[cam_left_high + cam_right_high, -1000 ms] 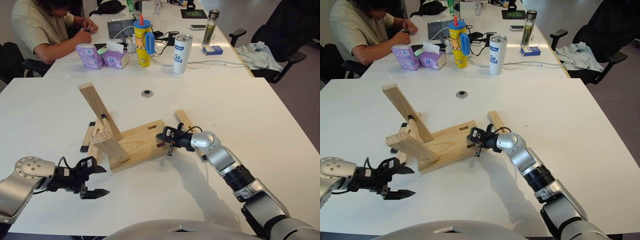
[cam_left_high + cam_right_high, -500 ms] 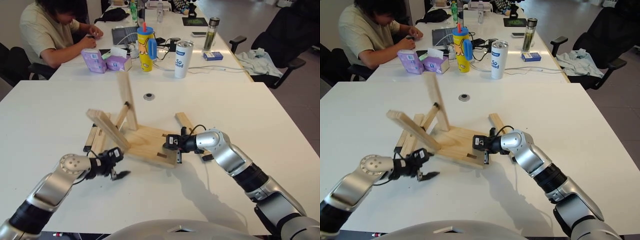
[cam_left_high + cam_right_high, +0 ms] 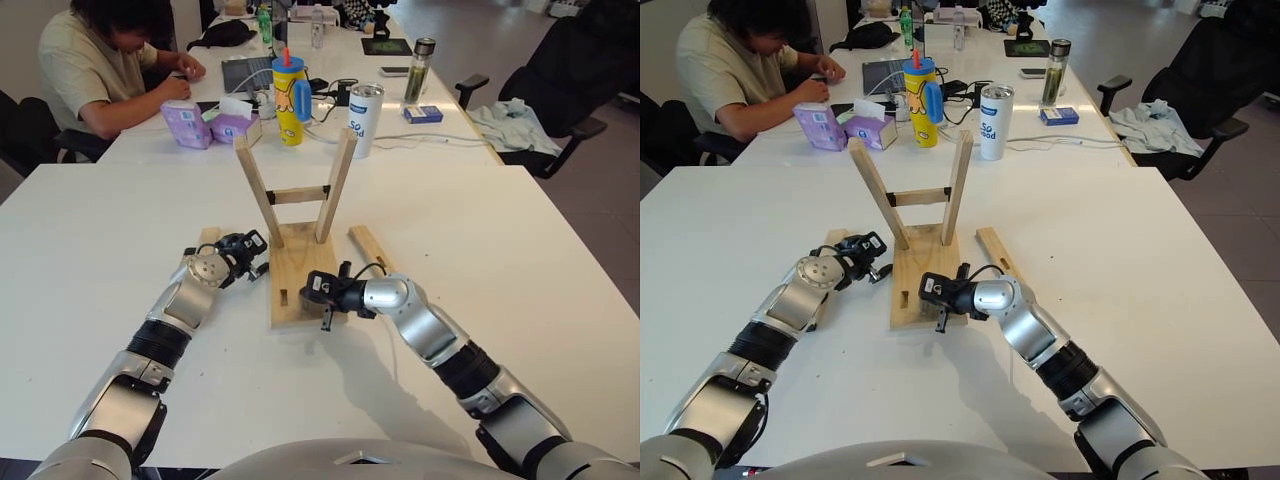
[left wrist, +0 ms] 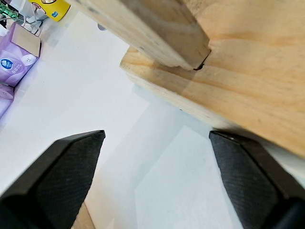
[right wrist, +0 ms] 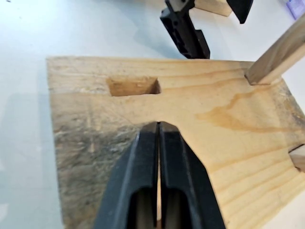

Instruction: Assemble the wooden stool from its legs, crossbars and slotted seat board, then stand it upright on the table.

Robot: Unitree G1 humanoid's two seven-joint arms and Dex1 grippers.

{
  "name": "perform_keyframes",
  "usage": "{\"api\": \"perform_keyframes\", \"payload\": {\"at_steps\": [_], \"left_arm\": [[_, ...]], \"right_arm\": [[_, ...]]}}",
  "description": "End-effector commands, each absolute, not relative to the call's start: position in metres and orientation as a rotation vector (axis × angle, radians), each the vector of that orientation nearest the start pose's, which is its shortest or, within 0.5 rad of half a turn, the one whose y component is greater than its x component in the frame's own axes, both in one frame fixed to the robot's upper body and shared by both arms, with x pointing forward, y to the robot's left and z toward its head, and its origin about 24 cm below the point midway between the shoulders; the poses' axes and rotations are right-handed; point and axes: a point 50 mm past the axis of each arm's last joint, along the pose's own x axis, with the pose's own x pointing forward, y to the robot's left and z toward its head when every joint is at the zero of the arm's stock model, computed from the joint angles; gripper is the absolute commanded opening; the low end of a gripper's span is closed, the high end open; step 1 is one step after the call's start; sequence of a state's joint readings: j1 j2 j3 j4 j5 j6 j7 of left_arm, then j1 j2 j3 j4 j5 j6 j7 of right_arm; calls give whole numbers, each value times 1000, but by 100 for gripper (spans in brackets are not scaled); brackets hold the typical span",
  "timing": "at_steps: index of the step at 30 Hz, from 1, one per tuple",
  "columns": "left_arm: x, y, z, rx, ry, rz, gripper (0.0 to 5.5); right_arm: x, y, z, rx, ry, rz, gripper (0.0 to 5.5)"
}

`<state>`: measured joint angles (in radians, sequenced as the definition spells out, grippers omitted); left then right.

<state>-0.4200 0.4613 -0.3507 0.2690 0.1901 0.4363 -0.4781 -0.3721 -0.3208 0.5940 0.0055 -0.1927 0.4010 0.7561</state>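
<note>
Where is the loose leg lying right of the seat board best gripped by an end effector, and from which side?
Around mid-length, closing across its narrow width, coming straight down from above. The loose leg lies flat on the table, so only its long side faces are free, and a gap separates it from the seat board. Its near end is crowded by the right arm.

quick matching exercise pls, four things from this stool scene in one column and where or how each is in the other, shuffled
1 seat board
2 crossbar
3 left gripper
4 right gripper

A shut, over the board
B lying flat on the table
C open, beside the board's left edge
D joining the two upright legs

Pairs: 1-B, 2-D, 3-C, 4-A
</note>
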Motion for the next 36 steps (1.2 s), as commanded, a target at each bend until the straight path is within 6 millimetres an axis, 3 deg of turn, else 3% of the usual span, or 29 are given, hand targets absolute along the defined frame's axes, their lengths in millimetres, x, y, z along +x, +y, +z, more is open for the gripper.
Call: {"api": "perform_keyframes", "payload": {"at_steps": [1,4,8,12,15,17,21,36], "left_arm": [[303,195,88,580,297,-310,409],[283,221,123,496,198,-107,409],[267,259,140,358,193,55,409],[247,293,108,263,376,107,409],[238,299,85,91,465,37,409],[234,303,75,80,527,-29,409],[230,314,67,77,575,-51,409],[225,309,38,71,714,-132,409]], "right_arm": [[266,-51,69,-519,82,1067,0],[266,-52,94,-357,-60,981,0],[261,-65,98,-165,-75,848,0],[265,-84,97,-17,-45,703,0],[267,-95,93,7,-11,675,0],[267,-100,88,-1,12,670,0],[267,-102,86,17,34,683,0],[266,-97,84,-5,70,716,0]]}}
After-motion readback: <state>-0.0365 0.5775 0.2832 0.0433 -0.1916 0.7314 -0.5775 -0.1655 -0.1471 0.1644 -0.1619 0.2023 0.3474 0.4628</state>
